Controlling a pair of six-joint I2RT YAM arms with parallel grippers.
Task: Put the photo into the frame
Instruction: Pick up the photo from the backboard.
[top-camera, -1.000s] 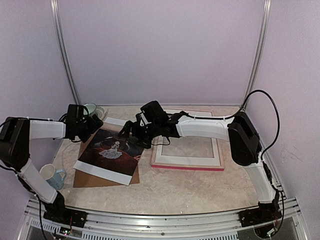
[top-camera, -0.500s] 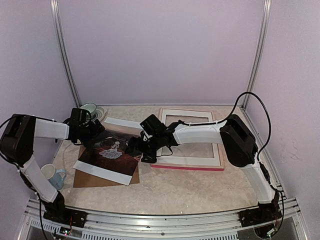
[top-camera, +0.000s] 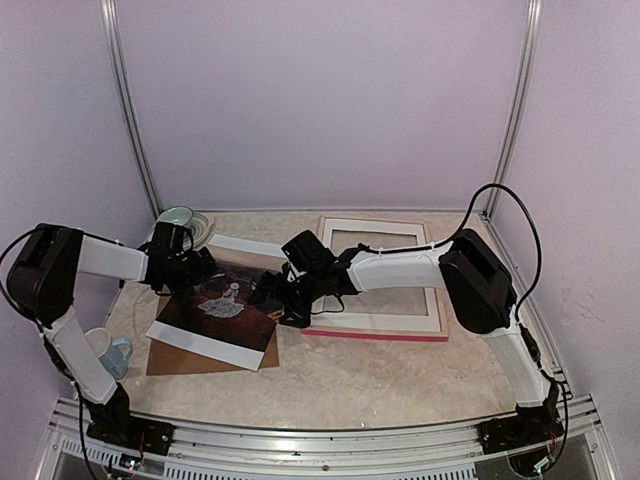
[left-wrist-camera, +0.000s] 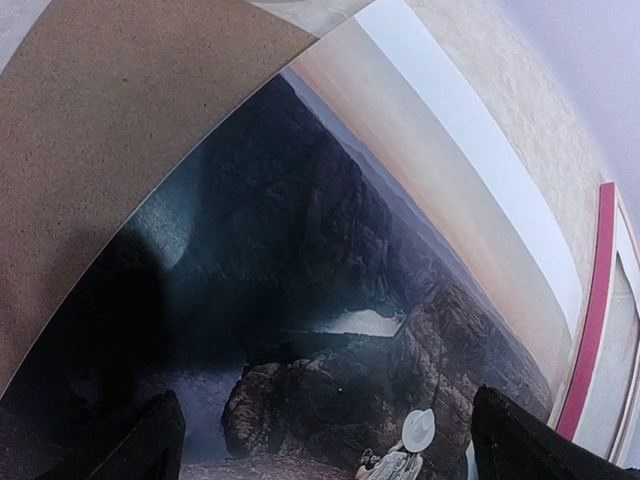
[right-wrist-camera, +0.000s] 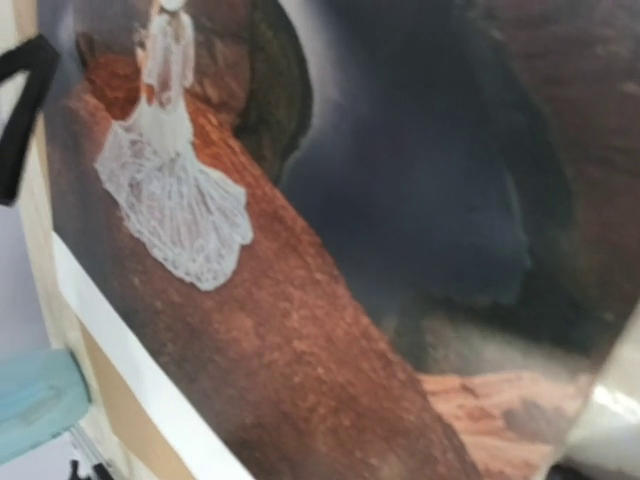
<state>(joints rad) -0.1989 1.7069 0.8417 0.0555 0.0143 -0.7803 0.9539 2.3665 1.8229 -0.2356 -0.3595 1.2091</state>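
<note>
The photo (top-camera: 225, 305) is lying face up on a brown backing board (top-camera: 165, 358) on the 9 o'clock half of the bench (top-camera: 350, 385), its white-bordered far end curling upward off the board. At 3 o'clock from it, just beside its edge, the frame (top-camera: 380, 335) is lying flat, showing a pink near rail, with a white mat (top-camera: 375, 322) sitting inside it. The left end effector (top-camera: 200, 272) is hovering over the photo's 10 o'clock corner; in its wrist view both fingertips (left-wrist-camera: 150, 440) are standing spread wide, with only the dark print between them and nothing pinched. The right end effector (top-camera: 275, 295) is reaching in from 3 o'clock and hanging low over the photo's 3 o'clock edge, also spread, with nothing seen in its grip; its wrist view is filling with the reddish print and the small figure in a white dress. A pale blue mug (top-camera: 110, 350) is standing at 8 o'clock from the photo, near the board's corner. A pale green cup (top-camera: 180, 217) is sitting at 11 o'clock, close to the back wall.
</note>
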